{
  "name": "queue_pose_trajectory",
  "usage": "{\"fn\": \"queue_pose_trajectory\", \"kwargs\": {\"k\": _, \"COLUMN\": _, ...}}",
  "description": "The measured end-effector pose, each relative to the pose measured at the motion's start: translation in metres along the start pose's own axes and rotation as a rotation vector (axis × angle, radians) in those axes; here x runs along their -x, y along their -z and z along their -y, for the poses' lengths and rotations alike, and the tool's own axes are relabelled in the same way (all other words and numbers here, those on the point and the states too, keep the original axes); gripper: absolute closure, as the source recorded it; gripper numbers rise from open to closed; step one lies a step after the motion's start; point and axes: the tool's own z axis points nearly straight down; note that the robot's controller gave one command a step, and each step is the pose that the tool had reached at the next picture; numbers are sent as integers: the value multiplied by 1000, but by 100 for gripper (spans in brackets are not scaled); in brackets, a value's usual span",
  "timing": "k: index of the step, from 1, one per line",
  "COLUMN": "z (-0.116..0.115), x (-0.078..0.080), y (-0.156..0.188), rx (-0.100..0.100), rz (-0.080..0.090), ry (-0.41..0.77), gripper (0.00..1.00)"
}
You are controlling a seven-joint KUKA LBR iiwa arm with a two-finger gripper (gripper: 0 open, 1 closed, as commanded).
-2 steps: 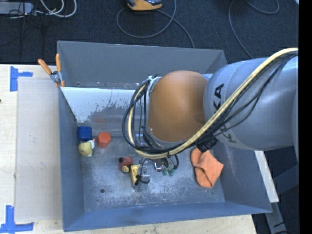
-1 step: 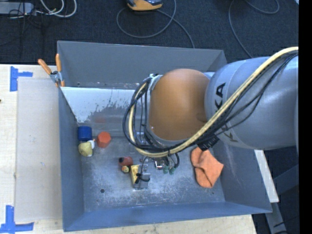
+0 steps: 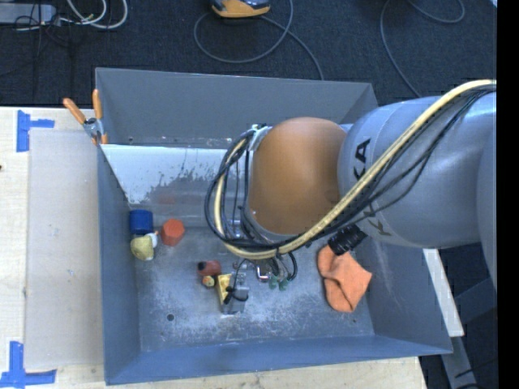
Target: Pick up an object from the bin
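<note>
My gripper (image 3: 234, 295) reaches down to the bin floor near the front middle, below the orange dome. Its tip sits right beside a small yellow piece (image 3: 224, 283), which touches or lies under it. Just left of that lies a small dark red and brown thing (image 3: 210, 269). I cannot tell whether anything is between the fingers.
An orange crumpled cloth (image 3: 344, 279) lies at the right of the bin floor. At the left lie a blue block (image 3: 141, 221), a red-orange block (image 3: 172, 232) and a pale yellow lump (image 3: 143, 247). The arm and its cables cover the bin's middle and right.
</note>
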Motion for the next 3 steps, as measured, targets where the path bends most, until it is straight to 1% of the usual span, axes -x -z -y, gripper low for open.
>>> {"fn": "queue_pose_trajectory", "kwargs": {"k": 1, "z": 16, "x": -3, "y": -19, "rx": -2, "rz": -5, "ry": -49, "gripper": 0}}
{"fn": "queue_pose_trajectory", "kwargs": {"k": 2, "z": 40, "x": -9, "y": -32, "rx": -1, "rz": -3, "ry": -17, "gripper": 0}}
{"fn": "queue_pose_trajectory", "kwargs": {"k": 3, "z": 53, "x": -16, "y": -54, "rx": -2, "rz": -6, "ry": -13, "gripper": 0}}
